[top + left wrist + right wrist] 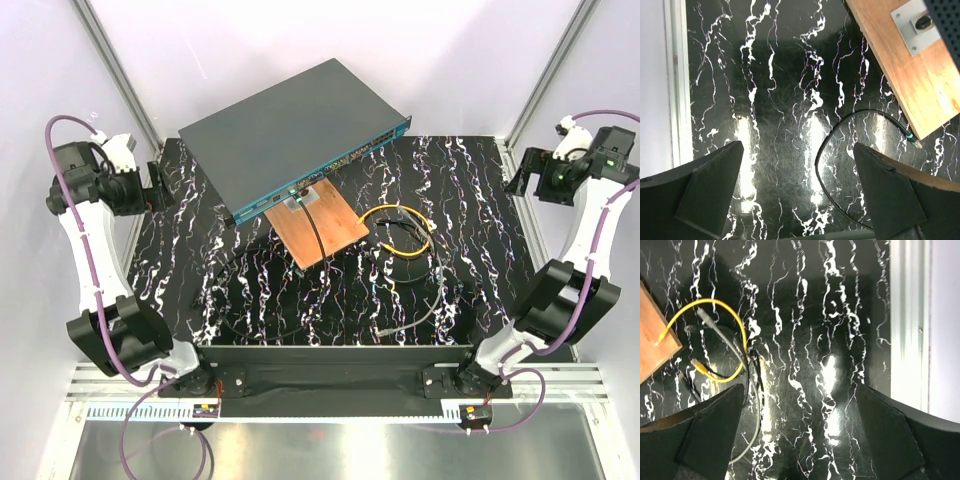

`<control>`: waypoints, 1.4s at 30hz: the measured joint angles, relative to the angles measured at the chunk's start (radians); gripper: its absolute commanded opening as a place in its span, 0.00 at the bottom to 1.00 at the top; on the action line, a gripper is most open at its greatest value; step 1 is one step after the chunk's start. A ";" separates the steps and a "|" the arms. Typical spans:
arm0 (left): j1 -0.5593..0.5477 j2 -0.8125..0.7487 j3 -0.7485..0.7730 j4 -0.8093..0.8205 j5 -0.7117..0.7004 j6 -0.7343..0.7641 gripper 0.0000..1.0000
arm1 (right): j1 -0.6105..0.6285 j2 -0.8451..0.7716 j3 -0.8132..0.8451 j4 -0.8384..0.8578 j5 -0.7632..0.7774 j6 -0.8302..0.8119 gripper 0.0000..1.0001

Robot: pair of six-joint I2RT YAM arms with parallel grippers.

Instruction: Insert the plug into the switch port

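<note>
The switch (290, 135), a flat dark blue-grey box with a teal-edged socket face, lies tilted at the back of the table, resting on a brown wooden board (318, 228). Loose cables lie right of the board: a yellow one (400, 232) with plugs at both ends (699, 367), a grey one (707, 320) and black ones. My left gripper (158, 187) is open and empty, high at the far left. My right gripper (520, 172) is open and empty, high at the far right. A black cable (840, 135) runs under the left gripper.
The wooden board carries a small grey mounted socket (917, 22). Aluminium frame posts stand at both back corners (115, 70). A white rail (907, 320) edges the black marbled mat on the right, another on the left (677, 80).
</note>
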State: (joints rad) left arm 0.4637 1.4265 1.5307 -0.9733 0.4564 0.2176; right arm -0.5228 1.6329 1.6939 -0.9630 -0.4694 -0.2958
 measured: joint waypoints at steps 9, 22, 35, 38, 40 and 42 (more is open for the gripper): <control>-0.007 -0.050 -0.003 0.039 0.027 -0.031 0.99 | 0.232 0.016 -0.176 0.003 0.065 0.008 0.93; -0.040 -0.147 -0.063 0.086 0.081 -0.074 0.99 | 0.352 0.174 -0.315 0.062 0.084 0.105 0.71; -0.040 -0.146 -0.068 0.109 0.113 -0.116 0.99 | 0.423 0.310 -0.361 0.124 0.073 0.164 0.51; -0.040 -0.146 -0.069 0.115 0.113 -0.123 0.99 | 0.445 0.332 -0.361 0.129 0.040 0.163 0.38; -0.040 -0.143 -0.069 0.116 0.116 -0.127 0.99 | 0.462 0.335 -0.361 0.129 0.018 0.161 0.31; -0.040 -0.139 -0.069 0.121 0.121 -0.138 0.99 | 0.491 0.335 -0.351 0.128 -0.005 0.161 0.31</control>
State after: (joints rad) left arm 0.4232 1.2877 1.4616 -0.8520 0.5770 0.0795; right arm -0.0322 1.9675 1.3434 -0.8349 -0.4747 -0.1352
